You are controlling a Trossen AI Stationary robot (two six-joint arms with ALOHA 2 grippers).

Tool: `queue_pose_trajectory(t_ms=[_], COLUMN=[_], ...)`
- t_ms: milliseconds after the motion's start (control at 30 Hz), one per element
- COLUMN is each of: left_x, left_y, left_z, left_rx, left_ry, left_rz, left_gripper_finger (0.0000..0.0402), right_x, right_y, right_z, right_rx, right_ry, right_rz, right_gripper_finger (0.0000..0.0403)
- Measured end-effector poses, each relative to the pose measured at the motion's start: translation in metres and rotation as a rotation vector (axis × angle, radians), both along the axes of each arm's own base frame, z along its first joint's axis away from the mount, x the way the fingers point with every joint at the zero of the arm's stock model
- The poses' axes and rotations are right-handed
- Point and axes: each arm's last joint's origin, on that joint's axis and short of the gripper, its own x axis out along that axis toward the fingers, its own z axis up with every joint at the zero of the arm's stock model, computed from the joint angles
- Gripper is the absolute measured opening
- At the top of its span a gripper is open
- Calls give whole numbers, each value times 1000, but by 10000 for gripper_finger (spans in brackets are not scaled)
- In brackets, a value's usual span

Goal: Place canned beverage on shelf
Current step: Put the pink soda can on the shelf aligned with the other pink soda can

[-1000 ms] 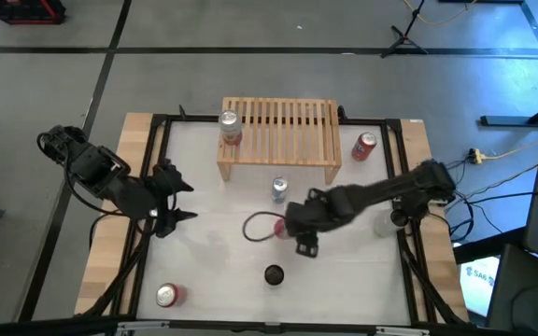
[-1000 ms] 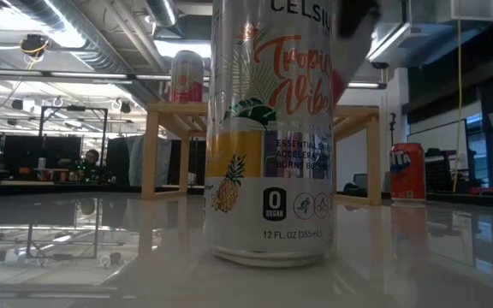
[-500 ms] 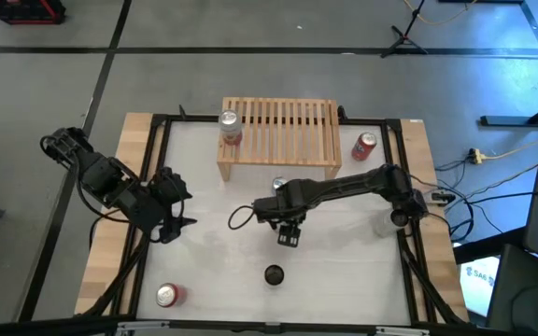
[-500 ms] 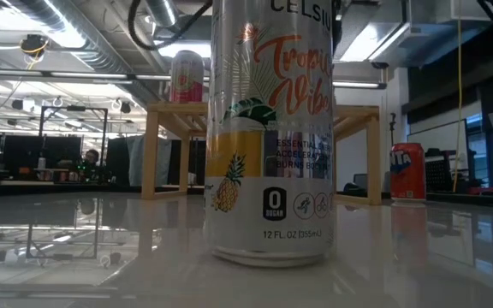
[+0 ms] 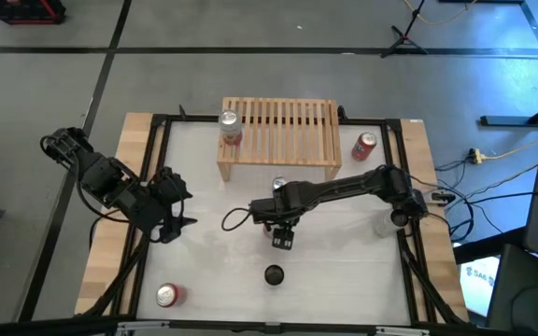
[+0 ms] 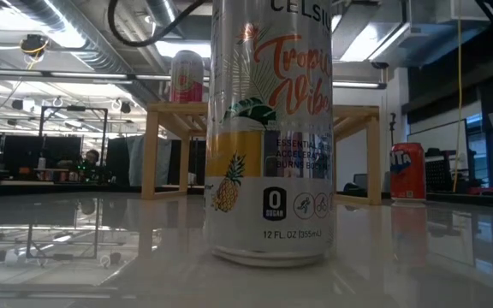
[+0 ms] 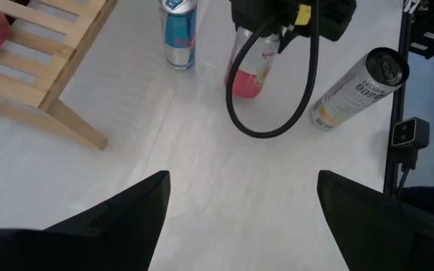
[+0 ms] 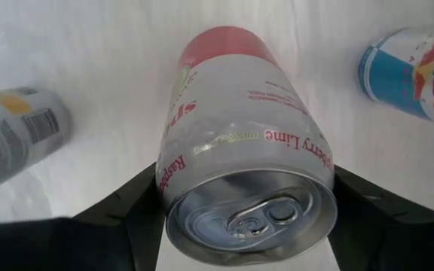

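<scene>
A silver can with a pink base stands upright on the white table in front of the light-wood slatted shelf. My right gripper hangs over it, pointing down. It grips the can, with a dark finger on either side of the can's upper part. The left wrist view shows this can under the gripper. A second pink-and-silver can stands on the shelf's left end. My left gripper is open and empty at the table's left side.
A blue can stands just beyond the right gripper, near the shelf. A tall white pineapple-print can stands nearer the front edge. A red can stands right of the shelf. Another red can is at the near left.
My right gripper has gone toward the table's left edge and a little toward the shelf. It now stands over the pink-based can, which was already in its grip a second ago. The can has moved with the gripper and been lowered.
</scene>
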Motion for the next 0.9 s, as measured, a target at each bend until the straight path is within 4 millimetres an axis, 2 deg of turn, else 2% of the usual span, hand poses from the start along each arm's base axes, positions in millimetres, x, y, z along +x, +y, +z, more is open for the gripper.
queue_pose_trajectory(t_ms=[200,433,567,700,767,900], left_x=[0,0,0,0,0,0], left_y=[0,1,1,1,1,1], left_z=[0,0,0,0,0,0], left_rx=[2,19,21,20,20,19], left_ry=[-1,-10,-10,-11,-11,-13], left_rz=[1,7,5,6,7,6], left_gripper_finger=[325,325,325,325,325,325], right_x=[-1,-3,-4,1,3,8], right_y=[1,0,1,1,2,3], right_z=[-4,9,0,-3,-3,-3], right_rx=[31,28,17,24,26,34], right_ry=[46,61,129,88,72,21], right_rz=[-3,-3,-2,3,3,6], right_gripper_finger=[266,266,266,266,285,353])
